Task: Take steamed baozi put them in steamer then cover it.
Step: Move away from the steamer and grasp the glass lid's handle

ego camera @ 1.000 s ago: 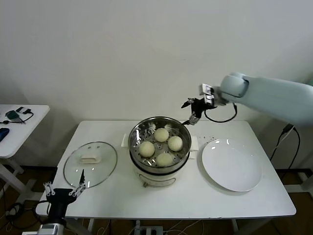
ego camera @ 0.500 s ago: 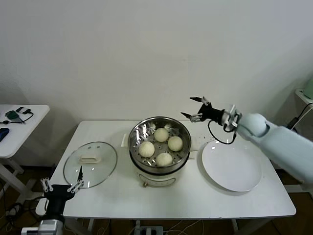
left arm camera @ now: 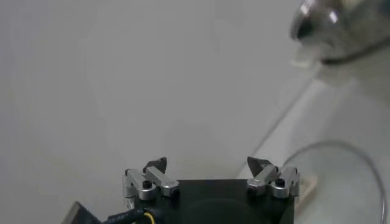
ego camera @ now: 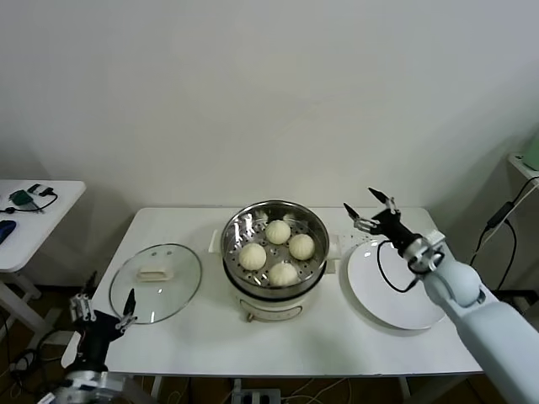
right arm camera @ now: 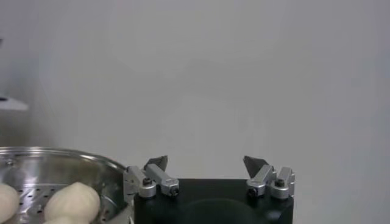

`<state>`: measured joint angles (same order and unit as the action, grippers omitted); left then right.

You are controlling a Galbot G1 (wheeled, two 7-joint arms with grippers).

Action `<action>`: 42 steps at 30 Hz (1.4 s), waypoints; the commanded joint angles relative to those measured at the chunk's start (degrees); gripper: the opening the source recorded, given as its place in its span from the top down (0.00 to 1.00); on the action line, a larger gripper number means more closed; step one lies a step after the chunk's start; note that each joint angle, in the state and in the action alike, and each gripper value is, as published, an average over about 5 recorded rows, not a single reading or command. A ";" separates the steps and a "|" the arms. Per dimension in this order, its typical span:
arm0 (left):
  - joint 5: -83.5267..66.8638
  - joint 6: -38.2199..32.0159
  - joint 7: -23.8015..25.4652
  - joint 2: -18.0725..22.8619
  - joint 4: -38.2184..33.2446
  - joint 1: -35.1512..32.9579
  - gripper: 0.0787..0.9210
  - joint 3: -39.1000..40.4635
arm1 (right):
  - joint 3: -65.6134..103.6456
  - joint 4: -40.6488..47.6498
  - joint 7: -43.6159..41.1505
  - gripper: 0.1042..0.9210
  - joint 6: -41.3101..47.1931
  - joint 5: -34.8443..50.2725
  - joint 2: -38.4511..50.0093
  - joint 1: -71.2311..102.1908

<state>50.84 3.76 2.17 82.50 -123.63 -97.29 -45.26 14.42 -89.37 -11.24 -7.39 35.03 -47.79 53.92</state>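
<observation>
The steamer (ego camera: 275, 286) is a shiny steel pot on a white base at the table's middle. Several cream-white baozi lie on its perforated tray, one at the front (ego camera: 283, 273). The cover (ego camera: 156, 281), a clear glass lid with a cream handle, lies flat on the table to the steamer's left. My right gripper (ego camera: 364, 209) is open and empty, in the air just right of the steamer and above the plate's far edge. Its wrist view shows the steamer rim (right arm camera: 67, 157) and a baozi (right arm camera: 72, 201). My left gripper (ego camera: 103, 310) is open and empty, high above the table's front left corner, near the cover (left arm camera: 341, 176).
An empty white plate (ego camera: 396, 286) lies right of the steamer. A small side table (ego camera: 34, 210) with small items stands at far left. A cable hangs beyond the table's right end. A white wall is behind.
My right arm has swung out from above the steamer's far rim to the right, over the plate. My left gripper has moved slightly up and a little left. The baozi and cover have not moved.
</observation>
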 commanded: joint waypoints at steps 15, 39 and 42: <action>35.34 -1.33 -7.95 -1.95 34.72 22.90 0.12 10.53 | 20.10 -4.28 1.05 0.12 1.10 -10.97 -11.47 22.34; 38.61 -3.38 -13.38 -3.69 53.20 38.25 0.12 8.00 | 19.98 -2.21 -0.16 0.12 0.44 -14.45 -12.91 21.56; 38.00 -3.19 -13.50 -4.07 53.88 39.33 0.12 7.98 | 19.90 -1.89 -0.35 0.12 0.31 -14.77 -13.09 21.40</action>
<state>88.05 0.81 -10.17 78.85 -75.75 -63.43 -37.36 33.94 -91.60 -11.46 -7.00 21.21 -60.56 74.99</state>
